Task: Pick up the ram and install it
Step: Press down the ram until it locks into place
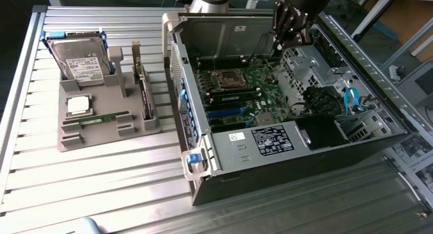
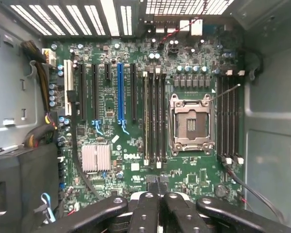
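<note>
The gripper (image 2: 157, 204) is seen clenched with nothing between its fingers, hovering over the motherboard (image 2: 136, 121) inside the open computer case (image 1: 223, 153); its fingertips are in full view at the bottom centre of the wrist view. In the exterior view, the ram (image 1: 101, 117) is found at nine o'clock from the case, standing on its long edge in a slot of the grey holder (image 1: 74, 137), long axis running roughly nine to three, well apart from the gripper. Its chips are hard to make out.

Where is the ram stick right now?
In the exterior view the ram stands on its long edge in the grey holder tray at that view's left, just in front of the silver CPU chip, outside the open computer case.
</note>
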Controlling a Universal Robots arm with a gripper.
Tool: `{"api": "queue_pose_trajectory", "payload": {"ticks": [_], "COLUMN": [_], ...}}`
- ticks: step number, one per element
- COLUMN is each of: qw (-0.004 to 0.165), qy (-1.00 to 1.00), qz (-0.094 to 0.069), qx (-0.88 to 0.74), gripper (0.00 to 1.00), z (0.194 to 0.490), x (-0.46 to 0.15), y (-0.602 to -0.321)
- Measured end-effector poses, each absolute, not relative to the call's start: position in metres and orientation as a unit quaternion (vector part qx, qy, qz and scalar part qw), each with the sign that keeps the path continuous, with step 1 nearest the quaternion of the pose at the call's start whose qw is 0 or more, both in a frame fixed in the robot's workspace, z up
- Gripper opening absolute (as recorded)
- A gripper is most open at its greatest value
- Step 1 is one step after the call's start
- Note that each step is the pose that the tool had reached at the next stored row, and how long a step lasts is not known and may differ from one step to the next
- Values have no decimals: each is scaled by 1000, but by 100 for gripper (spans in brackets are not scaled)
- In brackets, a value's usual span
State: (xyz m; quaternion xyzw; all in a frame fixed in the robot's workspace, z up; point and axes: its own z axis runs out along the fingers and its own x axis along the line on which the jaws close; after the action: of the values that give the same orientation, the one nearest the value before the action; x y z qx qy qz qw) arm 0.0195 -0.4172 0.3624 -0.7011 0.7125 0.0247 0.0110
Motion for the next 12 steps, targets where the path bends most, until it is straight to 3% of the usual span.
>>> {"api": "queue_pose_trajectory", "payload": {"ticks": [12], "qw": [11], "qy": [713], "qz": [25], "qx": [-701], "gripper": [11], "z": [364], "x": [20], "y": [-417]}}
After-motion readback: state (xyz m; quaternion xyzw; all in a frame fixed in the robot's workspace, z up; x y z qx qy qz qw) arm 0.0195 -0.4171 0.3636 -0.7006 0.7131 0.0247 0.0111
